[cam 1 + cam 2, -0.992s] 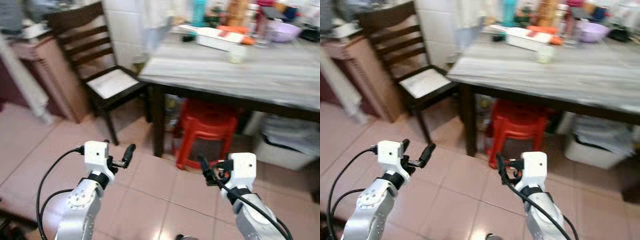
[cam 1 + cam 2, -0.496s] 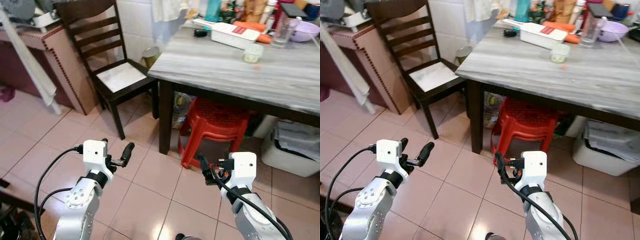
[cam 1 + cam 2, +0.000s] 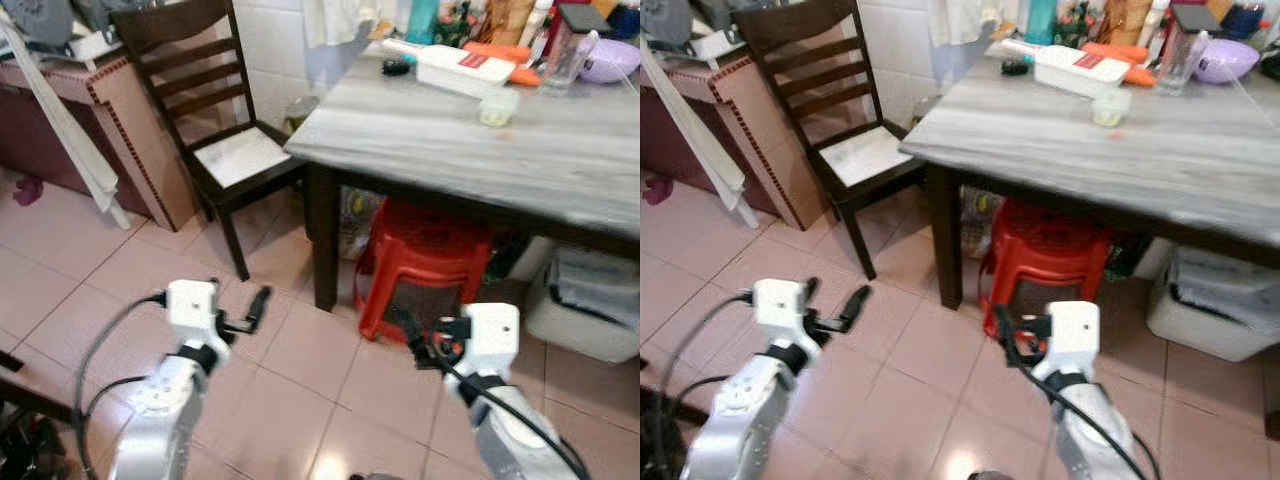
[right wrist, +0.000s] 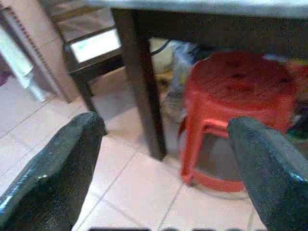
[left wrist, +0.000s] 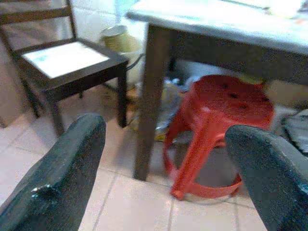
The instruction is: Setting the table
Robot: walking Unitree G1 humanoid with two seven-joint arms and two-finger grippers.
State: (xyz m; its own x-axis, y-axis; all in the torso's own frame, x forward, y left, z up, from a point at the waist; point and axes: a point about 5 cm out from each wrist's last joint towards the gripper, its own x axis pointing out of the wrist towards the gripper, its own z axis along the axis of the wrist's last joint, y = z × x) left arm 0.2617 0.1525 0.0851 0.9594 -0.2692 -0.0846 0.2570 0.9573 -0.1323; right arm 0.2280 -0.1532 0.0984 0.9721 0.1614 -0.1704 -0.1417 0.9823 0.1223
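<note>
Grey wood-grain table on dark legs, over a pink tiled floor.

The table (image 3: 470,140) fills the upper right of the frame — along its far edge lie a white rectangular box (image 3: 455,68), a small pale cup (image 3: 497,108), a clear pitcher (image 3: 567,45) and a lilac bowl (image 3: 612,60). On the floor (image 3: 120,290) stand a dark wooden chair (image 3: 215,150), upper left, and a red plastic stool (image 3: 425,265) under the table.

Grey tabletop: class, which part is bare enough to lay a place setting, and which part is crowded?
The table is bare across its near half, from the front edge up to the small pale cup. The far edge is crowded: white box, purple bowl, bottles. Both grippers are open above the floor.
</note>
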